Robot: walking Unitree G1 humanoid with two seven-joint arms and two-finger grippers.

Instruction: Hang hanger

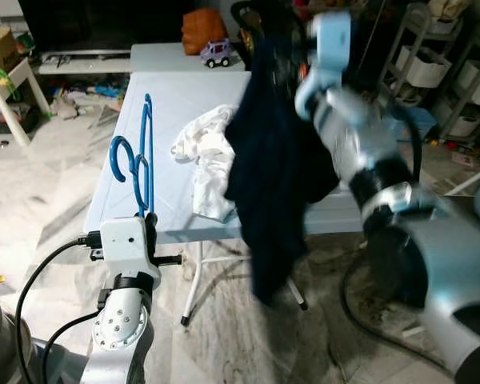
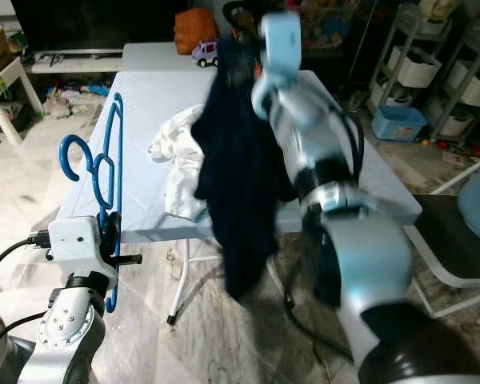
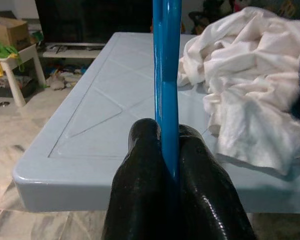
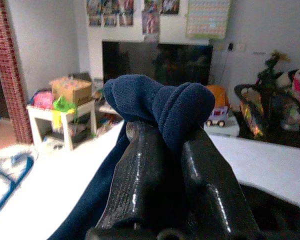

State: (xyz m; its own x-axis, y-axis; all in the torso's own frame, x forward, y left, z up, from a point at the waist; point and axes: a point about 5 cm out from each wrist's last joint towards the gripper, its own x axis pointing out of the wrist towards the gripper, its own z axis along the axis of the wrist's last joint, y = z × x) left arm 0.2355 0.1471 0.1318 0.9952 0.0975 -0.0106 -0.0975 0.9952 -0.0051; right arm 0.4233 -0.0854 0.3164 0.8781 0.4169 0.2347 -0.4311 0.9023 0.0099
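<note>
A blue plastic hanger (image 1: 141,152) stands on edge above the near left part of the light blue table (image 1: 176,92). My left gripper (image 3: 166,150) is shut on its lower bar at the table's front edge. My right gripper (image 4: 162,131) is raised over the table's right side and shut on a dark navy garment (image 1: 276,172), which hangs down past the table edge. A bunch of the navy cloth (image 4: 157,102) sticks out above its fingers. A crumpled white garment (image 1: 208,156) lies on the table between the hanger and the navy one.
A toy car (image 1: 216,53) and an orange bag (image 1: 203,30) sit at the table's far end. White shelving with bins (image 1: 444,68) stands at the right, a small white table (image 1: 12,88) with clutter at the left, and a chair (image 2: 456,232) near right.
</note>
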